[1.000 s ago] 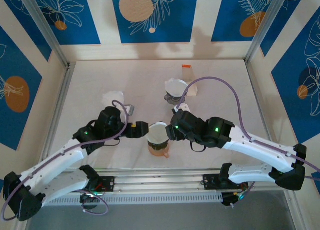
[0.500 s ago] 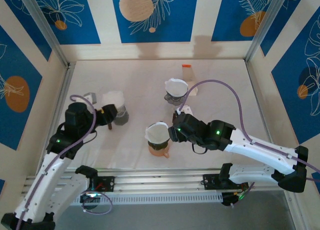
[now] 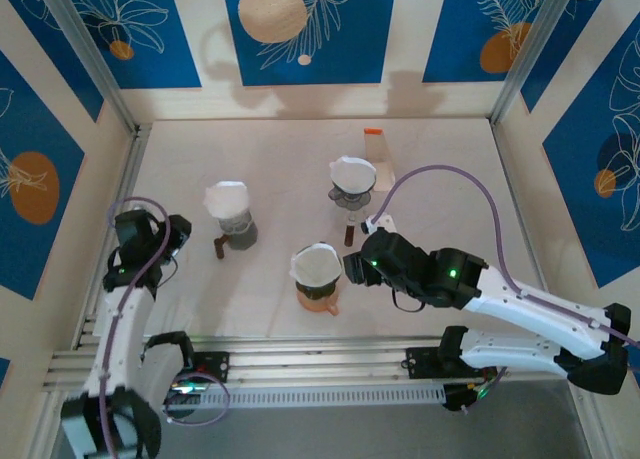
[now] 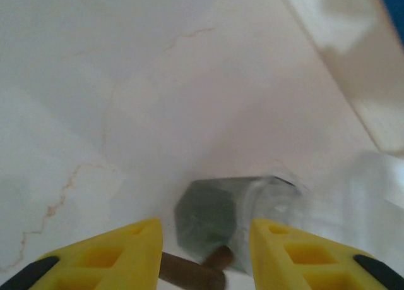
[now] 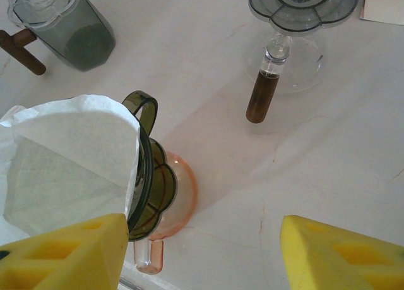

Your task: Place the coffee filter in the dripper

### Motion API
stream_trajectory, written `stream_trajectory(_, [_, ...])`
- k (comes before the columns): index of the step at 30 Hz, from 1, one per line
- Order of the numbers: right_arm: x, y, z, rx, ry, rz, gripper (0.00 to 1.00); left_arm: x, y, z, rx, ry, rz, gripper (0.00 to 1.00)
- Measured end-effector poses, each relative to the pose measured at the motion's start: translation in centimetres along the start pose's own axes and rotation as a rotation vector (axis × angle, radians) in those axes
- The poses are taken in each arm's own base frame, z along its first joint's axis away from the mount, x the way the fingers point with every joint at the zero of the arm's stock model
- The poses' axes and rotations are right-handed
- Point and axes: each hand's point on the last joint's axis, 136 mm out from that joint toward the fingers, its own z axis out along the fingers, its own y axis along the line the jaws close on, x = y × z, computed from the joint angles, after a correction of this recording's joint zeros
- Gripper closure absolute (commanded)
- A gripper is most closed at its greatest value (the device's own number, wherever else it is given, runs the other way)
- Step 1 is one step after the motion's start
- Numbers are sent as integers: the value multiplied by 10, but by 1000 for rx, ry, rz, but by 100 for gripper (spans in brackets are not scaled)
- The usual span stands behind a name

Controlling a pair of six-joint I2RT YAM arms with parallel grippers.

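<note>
**A:** Filter status?

**B:** The coffee filter [image 5: 69, 157] sits in the near dripper [image 5: 150, 192], atop the pink server [image 5: 182, 198]. It leans to 1 side, and I cannot tell if it is fully seated. Judgement: placement is essentially done. What is left is pulling the arms clear, perhaps a settling press.

**A:** Pincers?

**B:** The right gripper [image 5: 202, 225] has its fingers wide apart and empty, just beside that dripper. The left gripper [image 4: 205, 232] has its fingers apart with nothing between them, facing the grey dripper [image 4: 211, 217].

**A:** Room?

**B:** The tabletop [image 3: 440, 199] is open on the right. The back dripper [image 3: 352, 179] stands near the right wrist, so retreat low and rearward. The left arm hugs the left frame rail [image 3: 118, 204], which leaves little outward swing.
</note>
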Motion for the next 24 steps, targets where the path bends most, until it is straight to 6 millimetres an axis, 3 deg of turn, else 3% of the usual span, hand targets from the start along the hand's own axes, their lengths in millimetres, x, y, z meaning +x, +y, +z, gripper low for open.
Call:
stream_trajectory(3, [1, -2, -1, -3, -7, 5, 34, 3, 17, 32, -4, 55, -100, 73])
stream_trajectory(8, [-1, -2, 0, -5, -10, 12, 34, 11, 26, 72, 43, 116, -208, 100])
stream_trajectory(14, [-1, -3, 0, -4, -10, 16, 34, 12, 22, 107, 113, 140, -273, 99])
stream_trajectory(18, [-1, -2, 0, -7, -6, 16, 34, 26, 16, 125, 138, 183, -269, 93])
stream_trajectory(24, [1, -4, 0, -2, -1, 14, 34, 41, -3, 140, 184, 227, -239, 95])
